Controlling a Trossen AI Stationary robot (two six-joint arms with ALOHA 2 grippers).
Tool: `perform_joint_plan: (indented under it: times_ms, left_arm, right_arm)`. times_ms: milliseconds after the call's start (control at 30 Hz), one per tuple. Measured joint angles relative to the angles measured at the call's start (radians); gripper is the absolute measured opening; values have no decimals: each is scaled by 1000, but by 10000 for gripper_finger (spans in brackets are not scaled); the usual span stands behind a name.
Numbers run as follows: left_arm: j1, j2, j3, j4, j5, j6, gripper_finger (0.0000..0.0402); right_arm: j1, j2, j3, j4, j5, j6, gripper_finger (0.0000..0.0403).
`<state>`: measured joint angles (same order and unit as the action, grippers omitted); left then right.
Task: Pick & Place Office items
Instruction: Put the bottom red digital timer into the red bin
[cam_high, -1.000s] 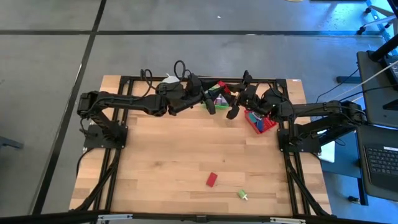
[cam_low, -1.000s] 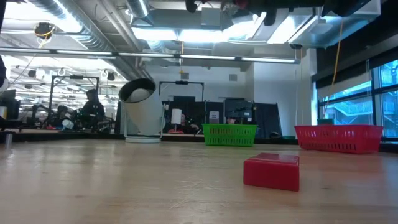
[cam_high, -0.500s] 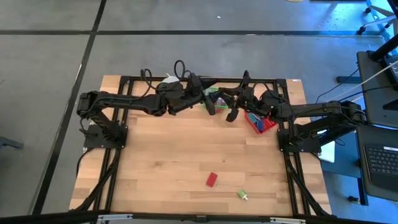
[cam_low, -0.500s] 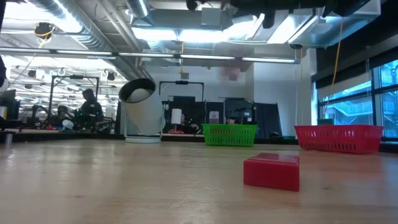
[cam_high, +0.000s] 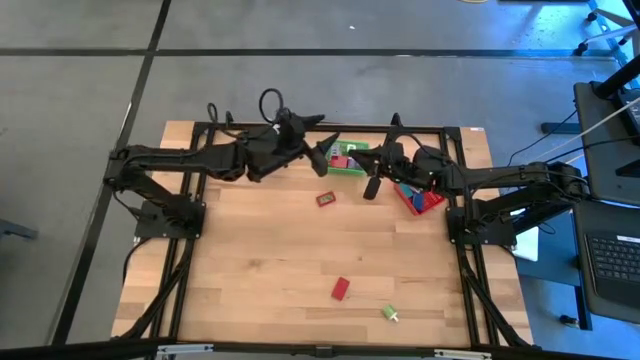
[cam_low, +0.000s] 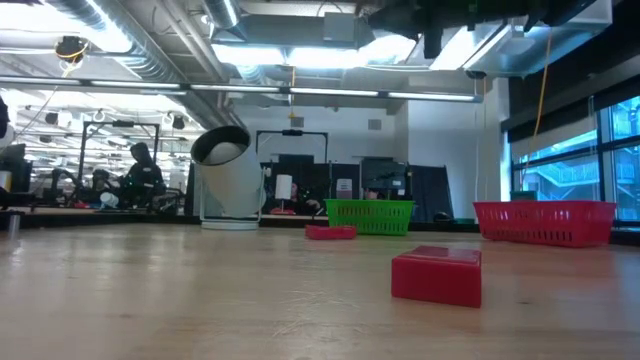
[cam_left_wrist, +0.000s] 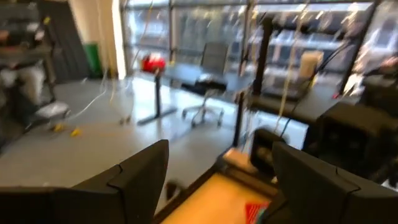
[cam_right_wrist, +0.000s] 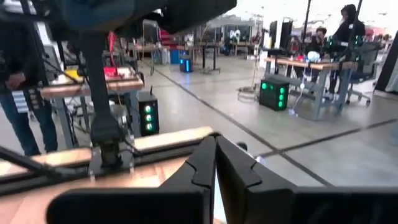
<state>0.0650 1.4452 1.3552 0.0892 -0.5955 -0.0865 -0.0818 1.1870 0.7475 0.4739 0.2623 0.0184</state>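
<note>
A flat red piece (cam_high: 324, 199) (cam_low: 330, 232) lies on the table just in front of the green basket (cam_high: 348, 162). A red block (cam_high: 341, 289) (cam_low: 436, 275) and a small green piece (cam_high: 389, 313) lie near the table's front edge. My left gripper (cam_high: 322, 143) (cam_left_wrist: 217, 180) hangs open and level above the table, to the left of the green basket, with nothing between its fingers. My right gripper (cam_high: 370, 186) (cam_right_wrist: 216, 168) is shut and empty, between the green basket and the red basket (cam_high: 422, 196).
Several small pieces lie in the green basket and in the red basket at the back of the table. A white roll (cam_low: 232, 180) stands at the far left of the baskets. Bare wood (cam_high: 250, 260) spreads between the baskets and the front edge.
My left gripper has opened and drawn back up and toward the table's far left, away from the green basket. The flat red piece, not on the table before, now lies in front of that basket.
</note>
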Motion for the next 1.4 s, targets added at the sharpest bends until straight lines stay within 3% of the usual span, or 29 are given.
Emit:
perform_joint_plan:
  times_ms: [233,567,767,1100,1400]
  left_arm:
    - [-12,-42,1,-370,-5,-166,282]
    - [-45,-42,0,-663,55,-346,280]
    - [-71,-53,-1,-715,66,-364,280]
    - [-129,-103,-1,-822,66,-383,280]
    - [-181,-202,-1,-933,64,-454,279]
  right_arm:
    - [-4,0,0,-124,-8,0,42]
    - [-40,77,0,-244,-261,27,212]
    - [-58,217,0,-258,-282,-3,280]
    - [-86,471,84,-267,-430,-114,285]
    - [-117,673,293,-463,-439,-269,284]
